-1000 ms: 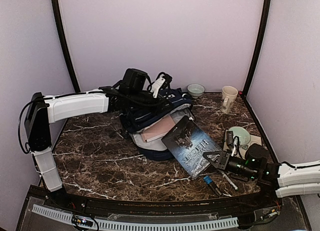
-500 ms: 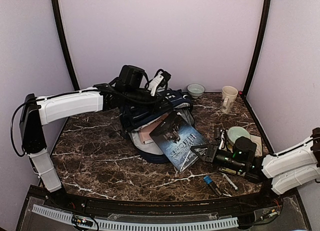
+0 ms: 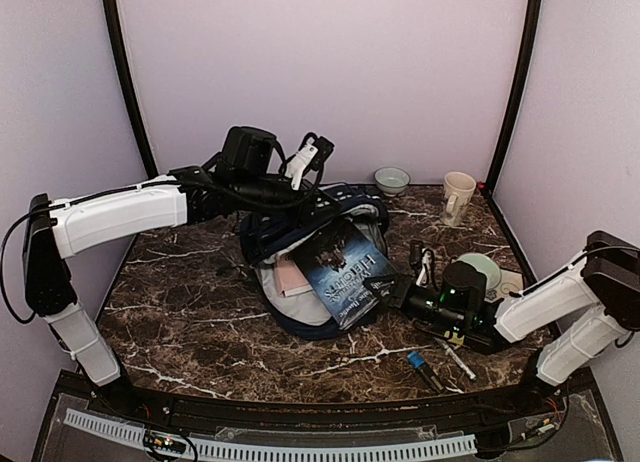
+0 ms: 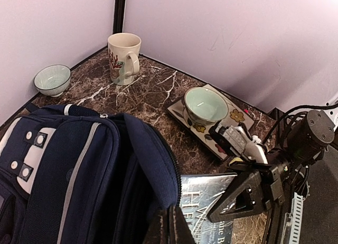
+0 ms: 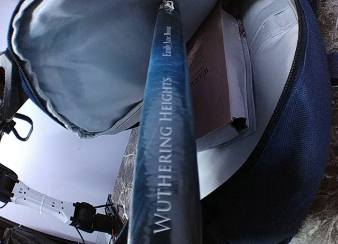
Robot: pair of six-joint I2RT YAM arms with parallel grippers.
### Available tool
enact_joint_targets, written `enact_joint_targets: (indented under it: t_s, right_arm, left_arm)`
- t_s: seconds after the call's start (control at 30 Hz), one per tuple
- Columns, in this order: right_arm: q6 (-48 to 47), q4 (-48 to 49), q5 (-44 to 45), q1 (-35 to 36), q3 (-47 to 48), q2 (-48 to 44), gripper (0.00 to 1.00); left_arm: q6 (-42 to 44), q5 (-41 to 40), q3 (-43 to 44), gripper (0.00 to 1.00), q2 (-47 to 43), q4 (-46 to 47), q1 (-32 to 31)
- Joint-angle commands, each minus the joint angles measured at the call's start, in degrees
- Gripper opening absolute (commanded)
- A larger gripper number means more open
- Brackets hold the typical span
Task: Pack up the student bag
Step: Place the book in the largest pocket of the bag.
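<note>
Jaws of the left gripper (image 4: 170, 226) are pinched tight on the navy rim of the student bag (image 3: 262, 244), holding its mouth up and open. Only their tips show, cut off at the bottom edge of the left wrist view. From above they are lost among the arm's cables and the bag's straps.

The bag lies towards the back of the dark marble worktop (image 3: 180, 302), left of centre, with its pale lining exposed. The right gripper (image 3: 392, 287) holds a blue book (image 3: 345, 267) by its near edge, jaws narrowed on it. The book is tilted, its far end over the bag's mouth. In the right wrist view the spine, reading "Wuthering Heights", fills the middle and hides the fingers entirely.

Beside it a brown book (image 5: 219, 80) lies inside the bag against the lining, its title too blurred to read. A mug (image 3: 458, 195) and a small bowl (image 3: 391, 179) stand at the back right. A green bowl (image 4: 205, 104) sits on a patterned tray (image 4: 235, 116). A blue-capped pen (image 3: 425, 370) lies near the front edge, small and hard to make out.
</note>
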Motion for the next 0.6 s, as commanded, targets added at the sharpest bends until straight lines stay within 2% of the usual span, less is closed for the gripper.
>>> enact_joint_targets:
  t_s: [0.0,0.27,0.43,0.57]
  right_arm:
    - [1.4,14.7,1.8,-0.5,5.3,2.2,0.00]
    - [3.0,9.3,6.2,-0.9,8.3,5.5,0.00]
    - [3.4,0.9,9.6,-0.9,11.6,6.5,0.00]
    - [5.3,-10.1,11.0,-0.9,16.9,8.7,0.00]
  left_arm:
    - [0.1,2.3,-0.7,0.00,-5.9,5.8,-1.0]
    - [0.3,2.3,-1.5,0.00,-7.1,6.2,-1.1]
    - [0.2,2.6,-2.8,0.00,-8.0,7.3,-1.1]
    - [0.0,3.4,-4.4,0.00,-8.8,8.7,-1.1]
